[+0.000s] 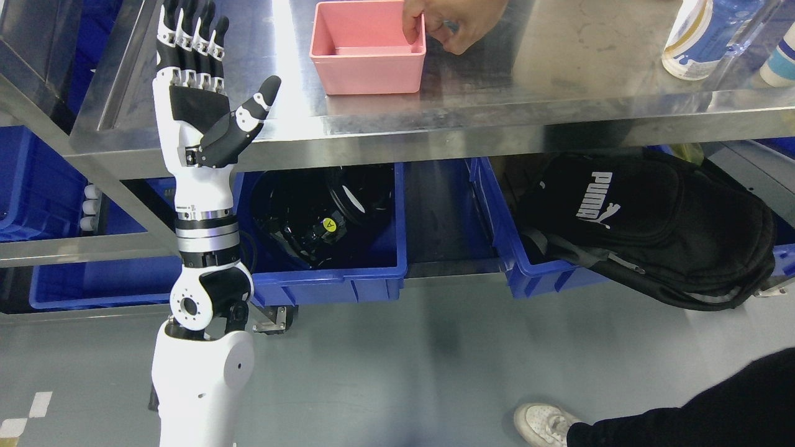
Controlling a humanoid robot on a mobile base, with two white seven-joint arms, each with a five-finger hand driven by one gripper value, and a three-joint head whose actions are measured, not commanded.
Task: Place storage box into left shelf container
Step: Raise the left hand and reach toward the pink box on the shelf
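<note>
The steel table (559,81) serves as the landmark: a broad, polished sheet with a folded front lip, smooth and reflective, so anything hard set on it can be expected to slide easily. Beneath its front edge a black fabric backpack (652,230) is slumped, soft and bulging, over the rim of a blue bin (522,261), and further left under the table a second blue plastic bin (379,273) with rigid ribbed walls is seen, already partly filled with dark cabled gear; this is judged to be the left shelf container. The left hand (199,87) is raised in front of the table's left end, palm flat, fingers straight and together, thumb angled outward, with nothing held. On the table top, near the middle, the pink storage box (367,46) is placed: a thin-walled, glossy, open, empty tub with rounded corners. Its right wall is pinched by a person's hand (456,22). A collision or a tug over the box could follow if the robot reaches while that hand is on it. The slick tapered walls could slip from a weak pinch, and the box could skid on the steel. The gear in the bin could leave the box tilted. Two bottles (699,37) stand at the table's far right.
</note>
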